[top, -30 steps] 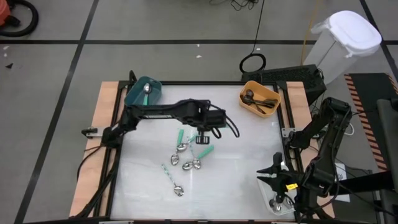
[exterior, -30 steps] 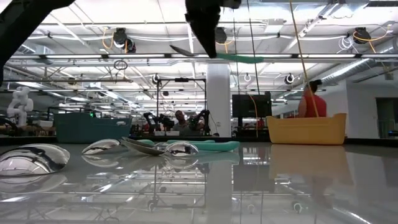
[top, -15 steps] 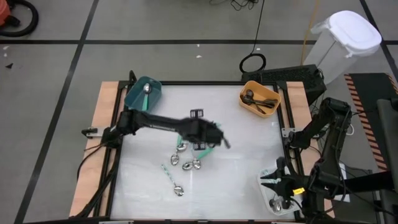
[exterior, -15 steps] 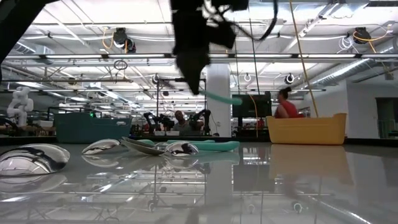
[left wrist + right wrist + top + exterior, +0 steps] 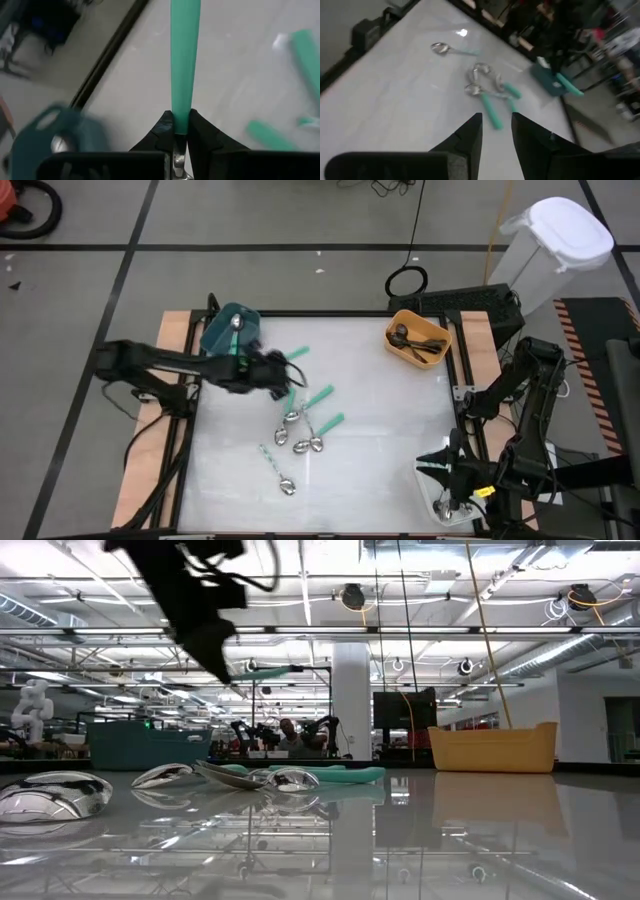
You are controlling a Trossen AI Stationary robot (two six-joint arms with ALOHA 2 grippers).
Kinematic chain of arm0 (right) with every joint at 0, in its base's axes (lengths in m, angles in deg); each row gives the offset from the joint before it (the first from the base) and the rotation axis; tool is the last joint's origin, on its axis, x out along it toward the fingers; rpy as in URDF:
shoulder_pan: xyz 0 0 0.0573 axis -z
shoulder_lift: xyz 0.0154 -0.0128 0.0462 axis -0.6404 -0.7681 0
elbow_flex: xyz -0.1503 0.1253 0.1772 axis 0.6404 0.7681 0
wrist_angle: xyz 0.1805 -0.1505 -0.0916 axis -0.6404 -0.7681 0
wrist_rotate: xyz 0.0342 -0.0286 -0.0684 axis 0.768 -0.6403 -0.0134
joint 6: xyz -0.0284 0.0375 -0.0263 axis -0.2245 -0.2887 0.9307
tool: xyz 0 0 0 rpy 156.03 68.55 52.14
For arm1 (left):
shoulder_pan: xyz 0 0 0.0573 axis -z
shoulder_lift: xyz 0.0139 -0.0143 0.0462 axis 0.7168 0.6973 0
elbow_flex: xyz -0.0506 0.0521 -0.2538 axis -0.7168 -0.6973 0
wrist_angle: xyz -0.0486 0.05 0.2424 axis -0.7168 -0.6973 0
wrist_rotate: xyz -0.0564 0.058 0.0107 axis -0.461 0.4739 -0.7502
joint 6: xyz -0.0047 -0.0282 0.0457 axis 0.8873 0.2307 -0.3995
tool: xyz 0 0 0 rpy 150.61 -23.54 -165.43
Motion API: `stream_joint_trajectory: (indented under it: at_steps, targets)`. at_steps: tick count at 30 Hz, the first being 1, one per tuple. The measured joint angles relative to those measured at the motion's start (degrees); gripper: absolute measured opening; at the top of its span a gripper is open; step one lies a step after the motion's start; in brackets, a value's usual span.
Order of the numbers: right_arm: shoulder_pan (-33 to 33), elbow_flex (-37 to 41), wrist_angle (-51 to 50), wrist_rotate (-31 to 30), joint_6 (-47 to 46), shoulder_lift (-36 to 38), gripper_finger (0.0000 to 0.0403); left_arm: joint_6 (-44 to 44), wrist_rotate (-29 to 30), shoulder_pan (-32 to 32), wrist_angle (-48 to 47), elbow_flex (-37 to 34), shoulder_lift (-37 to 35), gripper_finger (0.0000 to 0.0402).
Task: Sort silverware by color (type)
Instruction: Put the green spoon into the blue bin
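In the high view, the left gripper (image 5: 272, 370) is in the upper left part of the table (image 5: 400, 410), next to the teal bin (image 5: 230, 328). It pinches a green-handled spoon (image 5: 296, 355) tight. More green-handled spoons (image 5: 305, 425) lie in the middle of the table. The orange bin (image 5: 418, 340) sits at the upper right with dark utensils (image 5: 412, 340) in it. The right gripper (image 5: 447, 465) waits at the lower right, by the white bin (image 5: 440, 505). In the low view, the held spoon (image 5: 268, 670) hangs high at the upper left, and shiny spoons (image 5: 170, 776) lie low on the left. In the left wrist view, the fingers (image 5: 162, 131) squeeze the green handle (image 5: 185, 55). In the right wrist view, the right fingers (image 5: 470, 137) stand apart and hold nothing, and spoons (image 5: 487, 95) lie in the middle.
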Motion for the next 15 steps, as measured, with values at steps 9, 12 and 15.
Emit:
stream_joint_trajectory:
  at_steps: [9, 12, 15]
  targets:
    - [4.9, 0.0, -1.5, -5.4, 6.6, 0.0, 0.0098, -4.5, 4.8, -10.8, -0.7, -4.9, -11.9, 0.0026]
    - [7.1, 0.0, -1.7, -5.1, 7.5, 0.0, 0.0098, -4.9, 6.6, -17.4, -3.7, -5.0, -11.5, 0.0027]
    - [8.6, 0.0, -2.6, -3.5, 7.5, 0.0, 0.0098, -4.0, 5.2, -24.7, -4.2, -5.9, -10.8, 0.0030]
